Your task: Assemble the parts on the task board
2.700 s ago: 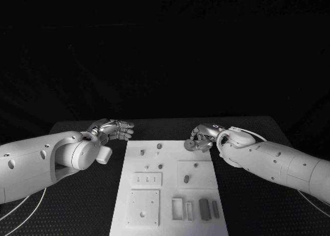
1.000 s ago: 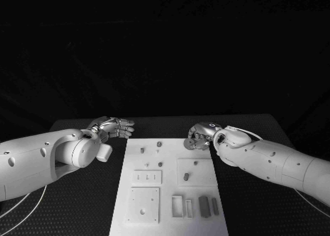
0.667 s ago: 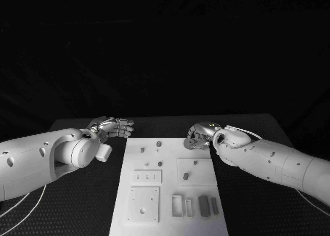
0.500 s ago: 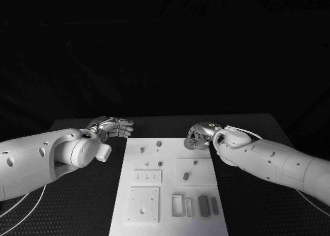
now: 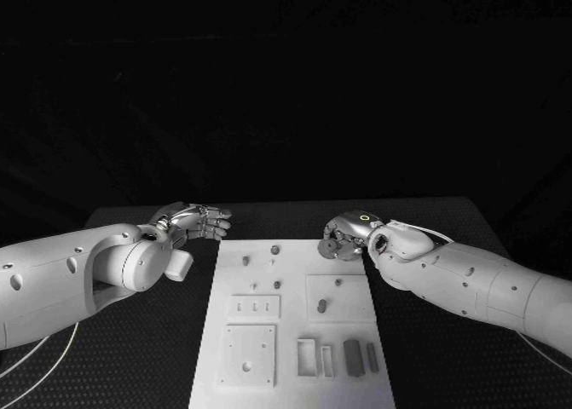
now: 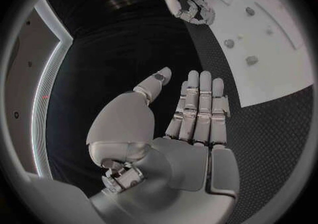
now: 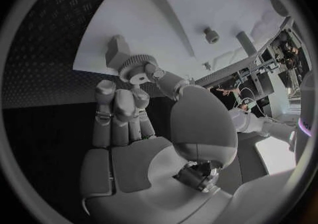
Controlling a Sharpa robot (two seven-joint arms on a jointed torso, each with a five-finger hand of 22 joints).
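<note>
Gear (image 7: pixel 134 68) pinched by right hand (image 5: pixel 346 236) over task board (image 5: pixel 293 341); left hand (image 5: pixel 197 221) empty, fingers extended.

Task board (image 5: pixel 291 341) lies mid-desk (image 5: pixel 138 366), a hand at each far corner.
Left hand (image 5: pixel 197 221) hovers off the board's far left corner; right hand (image 5: pixel 347 236) holds a gear (image 5: pixel 330 249) over the far right corner.

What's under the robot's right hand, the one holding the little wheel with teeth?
Under the right hand and its small grey toothed gear lies the far right corner of the white task board. Whatever sits directly beneath the fingers and gear is covered.
</note>
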